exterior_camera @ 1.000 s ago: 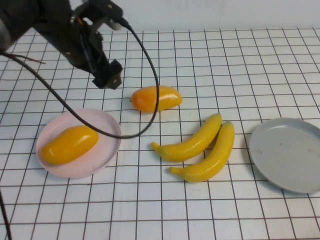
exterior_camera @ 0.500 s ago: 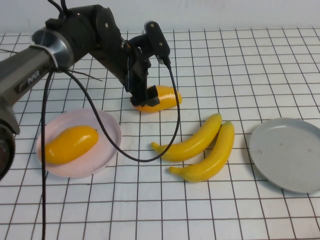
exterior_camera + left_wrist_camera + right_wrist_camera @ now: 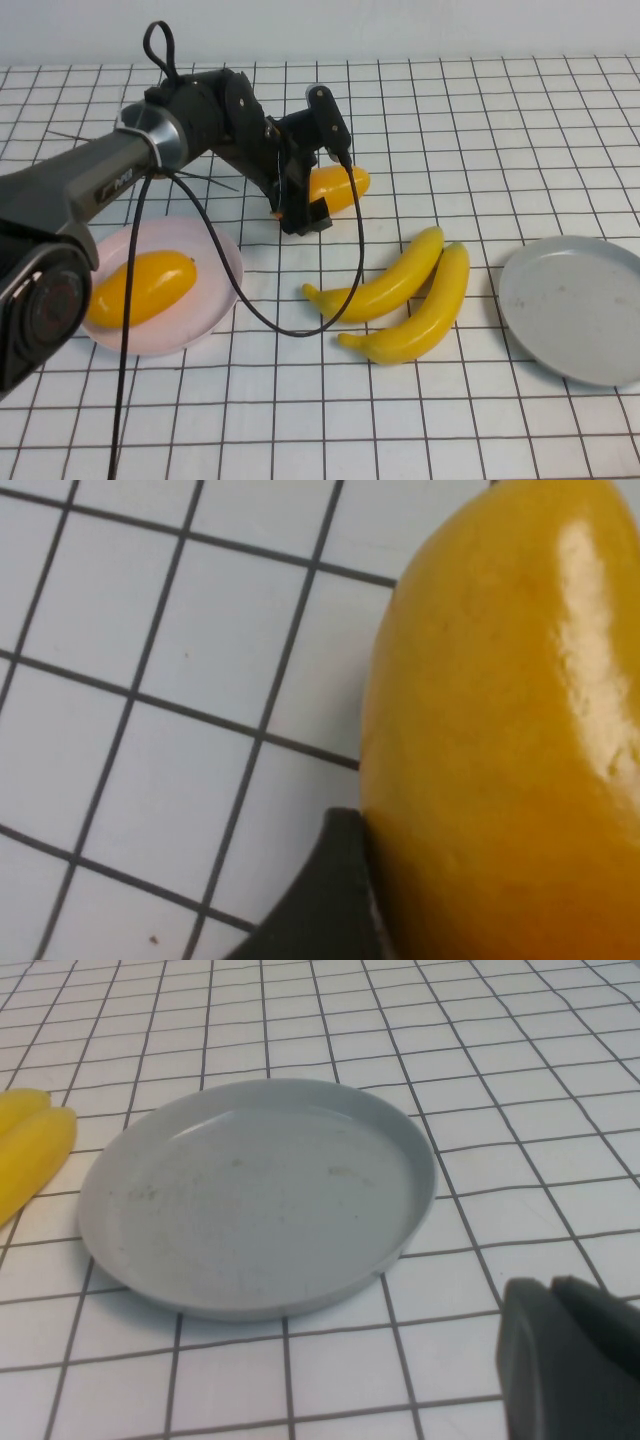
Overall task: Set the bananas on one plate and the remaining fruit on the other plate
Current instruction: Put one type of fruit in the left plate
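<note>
**Mango under the left hand, mid-desk**

Mango [image 3: 340,187] lies on the desk [image 3: 480,120] behind the bananas [image 3: 405,295], well apart from the pink plate [image 3: 215,290], which already holds the other mango [image 3: 140,288]. Left hand [image 3: 300,212] is down at the near-left end of the loose mango. In the left wrist view one dark finger [image 3: 320,905] touches the fruit's flank [image 3: 500,730]; the second finger is not shown, so I cannot tell whether the hand is spread or clamped.

Right hand [image 3: 570,1355] sits by the grey plate [image 3: 255,1195], just off its rim. Only its dark tip shows; the grip is shut on nothing. Grey plate is bare. Both bananas lie side by side, touching, between the two plates.

Handling, as a judgement:
- Glossy skin with hard highlights, plastic-looking. Likely light, rigid, slick.
- Rounded, tapering ends would squeeze out of a pinch. Better to take it across the thick middle, fingers on opposite flanks.
- An end grip risks the fruit spinning or rolling on the desk.
- Not fragile, so a firm squeeze should be safe.
- Bananas: take each across the mid-curve.
</note>
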{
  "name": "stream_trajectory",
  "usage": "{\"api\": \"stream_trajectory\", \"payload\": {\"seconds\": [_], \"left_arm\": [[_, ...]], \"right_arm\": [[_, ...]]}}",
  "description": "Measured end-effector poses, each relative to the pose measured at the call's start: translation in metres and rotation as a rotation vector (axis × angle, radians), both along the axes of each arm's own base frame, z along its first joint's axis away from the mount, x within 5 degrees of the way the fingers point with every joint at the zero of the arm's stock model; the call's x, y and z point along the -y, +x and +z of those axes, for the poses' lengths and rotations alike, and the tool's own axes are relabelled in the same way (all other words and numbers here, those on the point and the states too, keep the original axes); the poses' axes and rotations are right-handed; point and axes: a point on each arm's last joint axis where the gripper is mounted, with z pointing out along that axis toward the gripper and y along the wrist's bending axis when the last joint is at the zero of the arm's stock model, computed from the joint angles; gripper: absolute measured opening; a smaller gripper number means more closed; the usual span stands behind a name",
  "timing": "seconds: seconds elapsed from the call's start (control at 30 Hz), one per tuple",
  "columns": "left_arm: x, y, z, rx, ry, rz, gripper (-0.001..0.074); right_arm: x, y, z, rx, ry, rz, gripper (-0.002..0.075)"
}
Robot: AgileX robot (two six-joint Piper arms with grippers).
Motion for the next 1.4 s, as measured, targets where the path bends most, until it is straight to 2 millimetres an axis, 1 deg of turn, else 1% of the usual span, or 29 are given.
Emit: {"api": "stream_trajectory", "payload": {"seconds": [0.17, 0.43, 0.5, 0.57, 0.67, 0.7, 0.8, 0.93, 1.0, 1.07, 1.13, 1.23, 1.3, 1.4], "left_arm": [[0.0, 0.004, -0.015, -0.021, -0.009, 0.036, 0.0669], [-0.001, 0.007, -0.016, -0.037, -0.05, 0.115, 0.0668], [-0.001, 0.007, -0.015, -0.041, -0.059, 0.13, 0.0657], [-0.001, 0.007, -0.015, -0.05, -0.069, 0.147, 0.0613], [-0.002, 0.007, -0.015, -0.07, -0.082, 0.175, 0.0525], [-0.002, 0.006, -0.013, -0.074, -0.083, 0.176, 0.0517], [-0.003, 0.003, -0.001, -0.079, -0.083, 0.175, 0.0518], [-0.011, -0.007, 0.036, -0.066, -0.073, 0.215, 0.0518], [-0.019, -0.015, 0.057, -0.077, -0.052, 0.275, 0.0518], [-0.03, -0.026, 0.078, -0.103, -0.013, 0.373, 0.0518], [-0.042, -0.038, 0.093, -0.143, 0.052, 0.471, 0.0518], [-0.056, -0.049, 0.1, -0.198, 0.133, 0.609, 0.0518], [-0.062, -0.053, 0.096, -0.221, 0.158, 0.661, 0.0518], [-0.065, -0.063, 0.082, -0.285, 0.185, 0.698, 0.0518]], "right_arm": [[0.0, 0.0, 0.0, 0.0, 0.0, 0.0, -0.0016], [0.0, 0.0, 0.0, 0.0, 0.0, 0.0, -0.0016], [0.0, 0.0, 0.0, 0.0, 0.0, 0.0, -0.0016], [0.0, 0.0, 0.0, 0.0, 0.0, 0.0, -0.0016], [0.0, 0.0, 0.0, 0.0, 0.0, 0.0, -0.0017], [0.0, 0.0, 0.0, 0.0, 0.0, 0.0, -0.0016], [0.0, 0.0, 0.0, 0.0, 0.0, 0.0, -0.0016], [0.0, 0.0, 0.0, 0.0, 0.0, 0.0, -0.0016], [0.0, 0.0, 0.0, 0.0, 0.0, 0.0, -0.0016], [0.0, 0.0, 0.0, 0.0, 0.0, 0.0, -0.0016], [0.0, 0.0, 0.0, 0.0, 0.0, 0.0, -0.0017], [0.0, 0.0, 0.0, 0.0, 0.0, 0.0, -0.0016], [0.0, 0.0, 0.0, 0.0, 0.0, 0.0, -0.0016], [0.0, 0.0, 0.0, 0.0, 0.0, 0.0, -0.0016]]}}
